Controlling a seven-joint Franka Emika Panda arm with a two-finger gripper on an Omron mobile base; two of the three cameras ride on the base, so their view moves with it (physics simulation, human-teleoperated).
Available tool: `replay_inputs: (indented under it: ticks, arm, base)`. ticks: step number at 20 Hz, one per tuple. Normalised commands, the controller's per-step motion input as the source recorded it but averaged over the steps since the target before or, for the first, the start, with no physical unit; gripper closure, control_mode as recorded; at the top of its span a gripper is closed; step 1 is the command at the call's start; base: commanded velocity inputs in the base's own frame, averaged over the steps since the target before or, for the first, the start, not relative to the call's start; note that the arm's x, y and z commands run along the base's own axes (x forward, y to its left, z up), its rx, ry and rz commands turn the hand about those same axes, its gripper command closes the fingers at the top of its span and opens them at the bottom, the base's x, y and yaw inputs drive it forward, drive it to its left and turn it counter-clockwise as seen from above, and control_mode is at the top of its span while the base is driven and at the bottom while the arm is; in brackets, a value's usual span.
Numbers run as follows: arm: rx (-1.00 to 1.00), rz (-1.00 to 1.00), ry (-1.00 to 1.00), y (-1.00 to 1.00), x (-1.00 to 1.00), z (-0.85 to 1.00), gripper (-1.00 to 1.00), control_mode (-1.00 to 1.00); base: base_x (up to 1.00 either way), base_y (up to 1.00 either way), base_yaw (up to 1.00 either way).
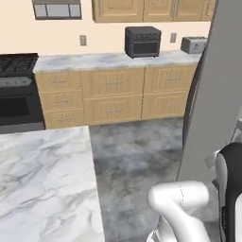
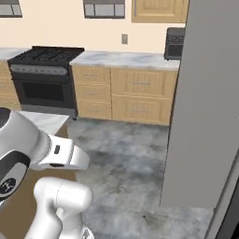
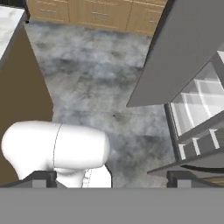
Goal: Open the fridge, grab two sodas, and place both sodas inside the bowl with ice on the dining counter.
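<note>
Fridge (image 3: 183,48) door ajar — jaws wide.

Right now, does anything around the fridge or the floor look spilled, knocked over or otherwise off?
Nothing looks spilled or damaged. The fridge door stands swung open over the grey floor, as the job needs, and white shelves show behind it in the hand view. The gripper is open and holds nothing. The toaster oven and toaster sit upright on the wall counter.
</note>
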Motion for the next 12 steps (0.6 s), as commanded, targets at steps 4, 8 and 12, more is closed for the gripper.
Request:
replay_inputs:
  ticks: [4, 8, 12]
  arm:
    - [0.0, 0.0, 0.0, 0.0, 0.0, 0.0, -1.0, 1.0]
    - [0.0, 0.0, 0.0, 0.0, 0.0, 0.0, -1.0, 1.0]
    - [0.0, 0.0, 0.0, 0.0, 0.0, 0.0, -1.0, 1.0]
  base:
    - [0.55, 0.01, -0.53]
    - [0.59, 0.0, -0.57]
    - [0.44, 0.06, -0.61]
